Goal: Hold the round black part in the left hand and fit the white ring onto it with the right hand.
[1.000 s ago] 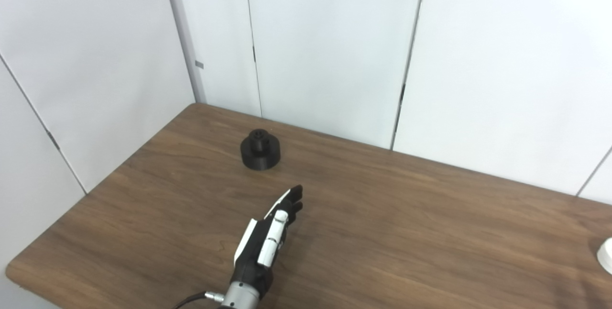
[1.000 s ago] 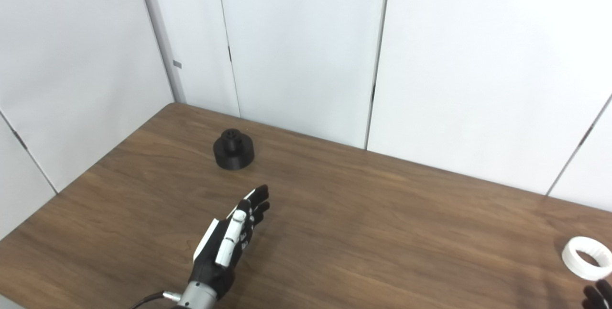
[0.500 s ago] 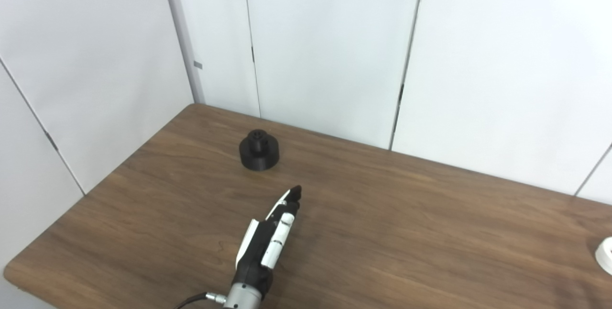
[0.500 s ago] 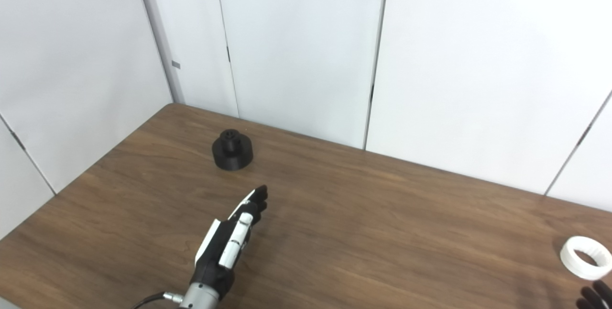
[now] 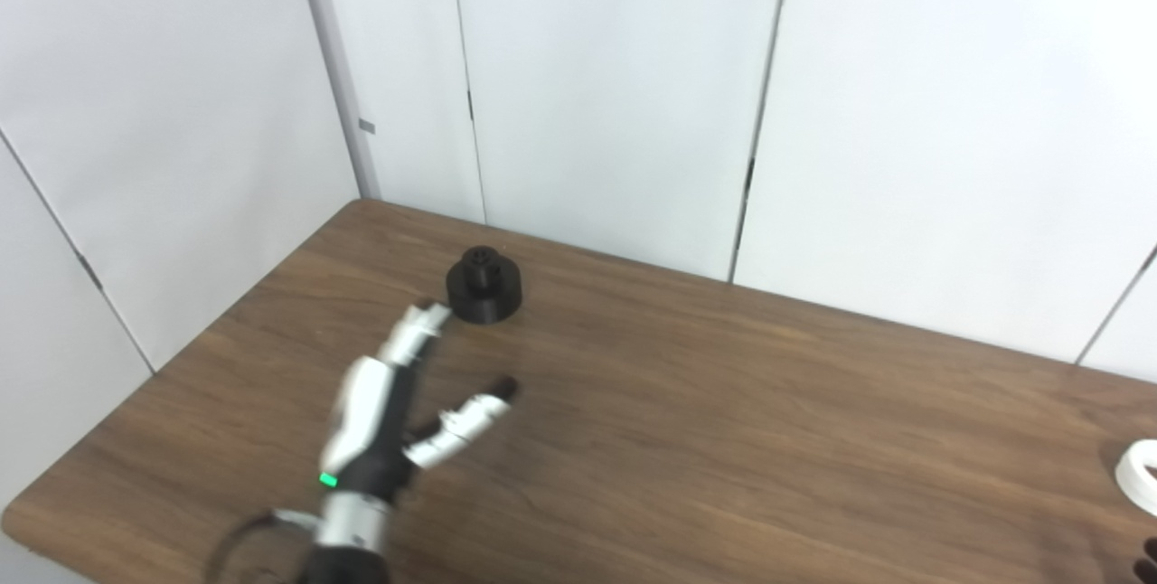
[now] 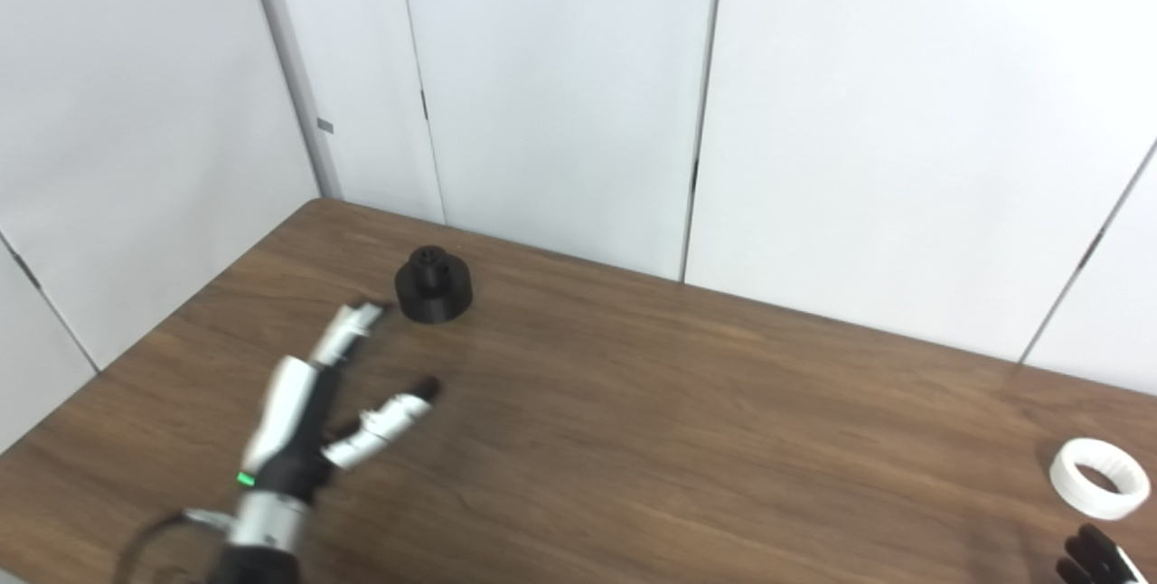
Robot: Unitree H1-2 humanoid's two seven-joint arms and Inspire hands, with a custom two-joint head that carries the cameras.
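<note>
Meanwhile, at lower left of the frame, the left hand (image 5: pixel 375 412) is seen empty, thumb and fingers splayed wide. Just beyond its fingertips (image 5: pixel 429 315) the round black part (image 5: pixel 484 285) is set on the table (image 5: pixel 723 403), apparently untouched; it could be knocked away if approached too flat. At the lower right edge, the white ring (image 6: pixel 1099 478) is left untaken, and of the right hand (image 6: pixel 1094 557) only fingertips are shown, so its state cannot be judged.

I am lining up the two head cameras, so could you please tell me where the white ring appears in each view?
Left eye view: the white ring sits at the far right edge, low down, cut off by the frame.
Right eye view: it lies whole on the table, lower right, just beyond the dark fingers of the right hand.
Shared landmark: the round black part near the table's far left corner.
</note>
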